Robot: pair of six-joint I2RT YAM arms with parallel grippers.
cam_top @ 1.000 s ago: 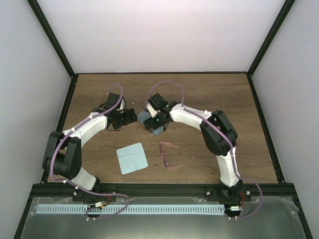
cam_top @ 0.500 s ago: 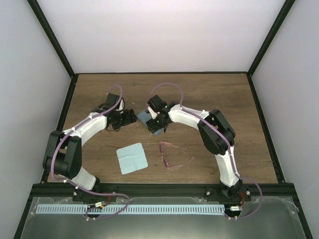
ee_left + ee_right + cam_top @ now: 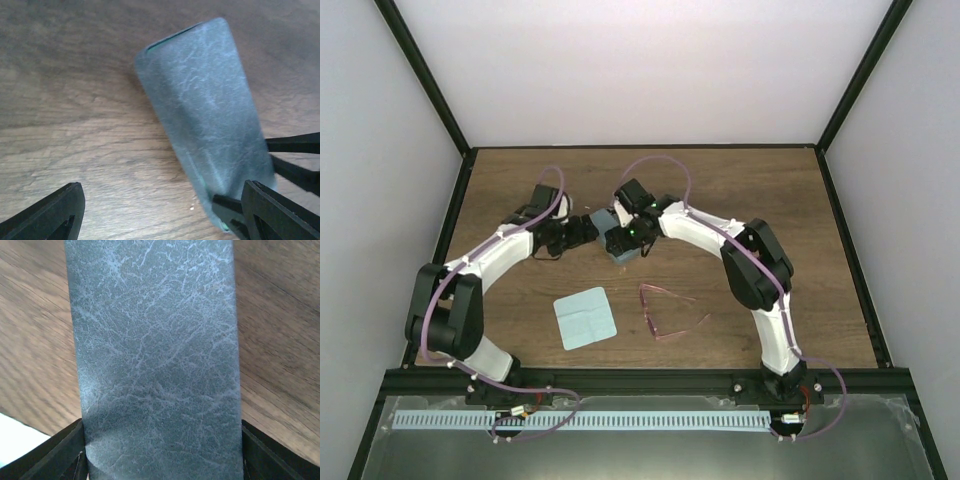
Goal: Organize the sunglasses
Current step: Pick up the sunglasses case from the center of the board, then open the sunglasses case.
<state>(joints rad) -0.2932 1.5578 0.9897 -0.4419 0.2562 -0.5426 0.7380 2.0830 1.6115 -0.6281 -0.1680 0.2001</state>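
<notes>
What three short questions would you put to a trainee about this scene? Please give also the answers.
1. True or false: the sunglasses lie inside the case.
2. Choose one: the right gripper is closed on A) the sunglasses, B) the case, C) nothing.
3. Fill in the word: the left gripper is ___ (open or shut).

Key
1. False. They lie unfolded on the table, apart from the case.
2. B. The case fills the gap between its two fingers.
3. Open. Its fingers stand wide apart and hold nothing.
</notes>
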